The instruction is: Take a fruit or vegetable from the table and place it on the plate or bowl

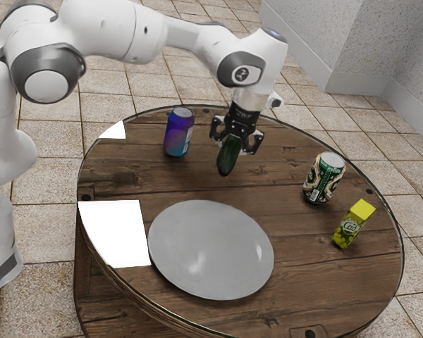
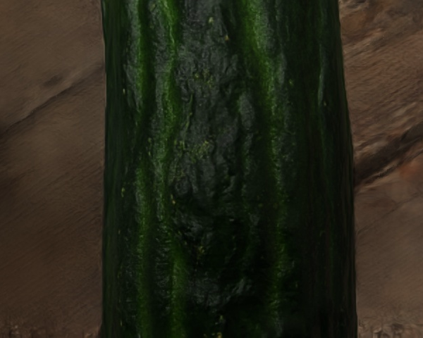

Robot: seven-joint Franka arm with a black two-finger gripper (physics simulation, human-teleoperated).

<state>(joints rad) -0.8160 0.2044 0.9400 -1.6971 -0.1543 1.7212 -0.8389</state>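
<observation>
A dark green cucumber [image 1: 227, 157] hangs nearly upright above the far middle of the round wooden table [image 1: 197, 179], its upper end between the fingers of my black gripper [image 1: 235, 140], which is shut on it. Its lower tip is lifted clear of the wood. In the wrist view the bumpy, striped cucumber [image 2: 225, 176] runs straight under my hand, with brown planks on both sides. A large grey plate [image 1: 210, 248] lies on the near half of the table, below the cucumber and toward the exterior view's left.
A blue-purple can [image 1: 178, 132] stands just to the exterior view's left of my gripper. A green-and-white can [image 1: 323, 178] and a yellow-green carton [image 1: 353, 224] stand at the exterior view's right. A white sheet [image 1: 114, 232] lies at the left edge.
</observation>
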